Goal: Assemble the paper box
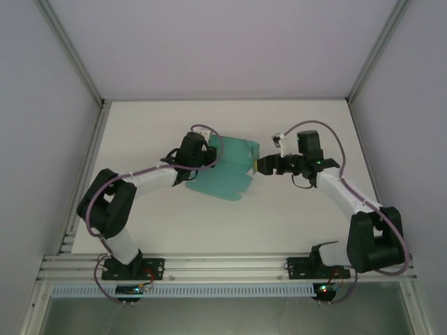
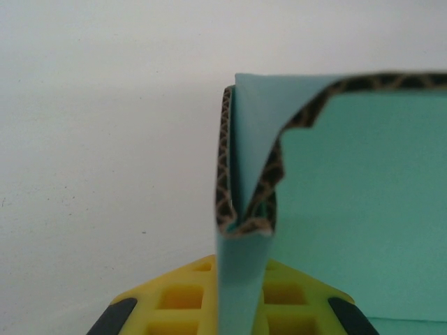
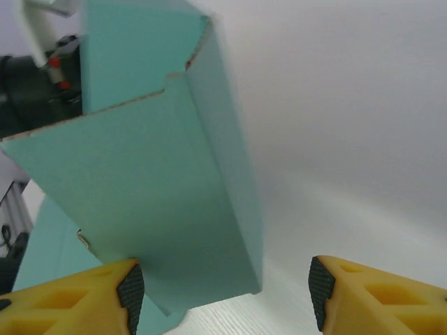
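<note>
The paper box (image 1: 230,174) is a teal-green card sheet, partly folded, in the middle of the table between the two arms. Its left part stands raised, and a flatter flap lies toward the front. My left gripper (image 1: 202,152) is shut on the box's left edge. In the left wrist view a folded teal strip (image 2: 241,279) is pinched between the yellow fingers (image 2: 174,296), and the corrugated edge shows above. My right gripper (image 1: 260,166) is at the box's right edge, open. In the right wrist view a folded panel (image 3: 154,195) hangs between the wide pads (image 3: 321,293), close to the left one.
The white table (image 1: 279,223) has bare surface in front of and to the right of the box. Pale enclosure walls with metal posts (image 1: 70,56) close in the sides and back. An aluminium rail (image 1: 223,269) carrying both arm bases runs along the near edge.
</note>
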Robot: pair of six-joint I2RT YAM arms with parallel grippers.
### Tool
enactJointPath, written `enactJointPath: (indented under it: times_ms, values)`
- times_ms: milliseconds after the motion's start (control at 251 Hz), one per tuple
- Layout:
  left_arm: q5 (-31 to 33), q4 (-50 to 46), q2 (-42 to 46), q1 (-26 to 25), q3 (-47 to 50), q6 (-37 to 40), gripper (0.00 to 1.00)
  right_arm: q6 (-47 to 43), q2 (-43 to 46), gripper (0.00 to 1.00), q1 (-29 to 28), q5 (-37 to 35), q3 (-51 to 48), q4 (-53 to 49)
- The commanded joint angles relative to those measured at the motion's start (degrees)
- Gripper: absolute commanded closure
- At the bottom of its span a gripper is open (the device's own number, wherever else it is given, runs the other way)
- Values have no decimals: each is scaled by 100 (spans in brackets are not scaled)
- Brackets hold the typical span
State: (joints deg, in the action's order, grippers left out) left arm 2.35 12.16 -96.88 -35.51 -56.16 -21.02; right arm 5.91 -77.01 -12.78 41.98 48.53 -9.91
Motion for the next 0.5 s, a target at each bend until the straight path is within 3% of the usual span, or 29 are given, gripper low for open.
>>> enactJointPath:
  times_ms: [0,48,128,192,259,403,495]
  values:
    - [-109,218,40,-17,-114,21,100,-91,-326,43,-236,452,279,378]
    - [-91,199,22,-16,-130,8,100,-78,-511,50,-336,460,433,376]
    - [-55,163,-29,-15,-147,-2,100,-71,-758,49,-494,377,608,422]
    - [-29,172,-41,-36,-131,13,100,55,-888,49,-649,-132,712,489]
    - [13,180,-50,-50,-107,54,100,153,-991,51,-852,-1005,817,481]
    - [130,128,-58,-107,-103,128,100,587,-1196,47,-1316,-3688,1030,331]
    - [158,91,-84,-147,-112,163,100,581,-1345,46,-1599,-4587,1001,593]
